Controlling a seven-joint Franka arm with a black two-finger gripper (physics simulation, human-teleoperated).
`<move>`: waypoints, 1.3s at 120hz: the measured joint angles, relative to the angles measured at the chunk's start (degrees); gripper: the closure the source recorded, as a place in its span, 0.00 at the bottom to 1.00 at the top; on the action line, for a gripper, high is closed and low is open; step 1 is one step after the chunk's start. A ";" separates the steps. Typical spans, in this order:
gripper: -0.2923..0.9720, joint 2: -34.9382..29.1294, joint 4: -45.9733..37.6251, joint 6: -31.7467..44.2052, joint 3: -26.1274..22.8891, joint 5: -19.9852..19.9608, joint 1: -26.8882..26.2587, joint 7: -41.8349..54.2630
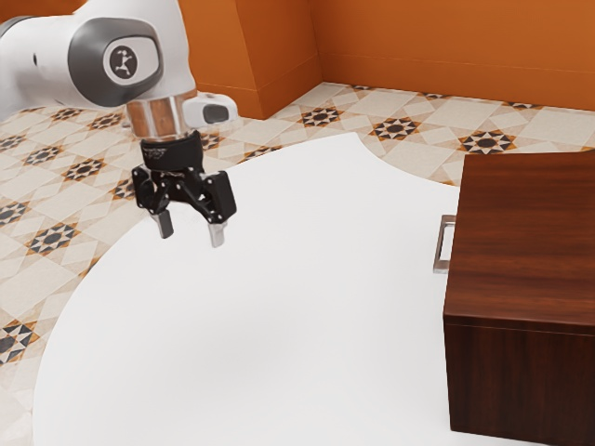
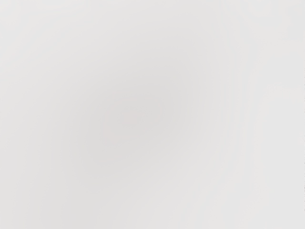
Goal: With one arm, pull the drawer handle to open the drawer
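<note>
The gripper [image 1: 191,234] is spread apart and empty, far from the handle [image 1: 444,244]. The handle should be reached slowly and pinched in its middle.

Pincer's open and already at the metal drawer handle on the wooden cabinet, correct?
Not quite. The pincer is open, but it is not at the handle. The exterior view shows it hanging above the white table, well off to the exterior view's left of the wooden cabinet.
</note>
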 joint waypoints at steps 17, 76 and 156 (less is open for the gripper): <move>0.23 0.00 0.00 2.49 0.00 -0.08 0.07 -0.35; 0.23 -2.01 10.28 2.48 -3.05 -1.25 1.74 -2.89; 0.23 17.33 16.25 18.06 -8.23 -11.63 -0.47 -17.01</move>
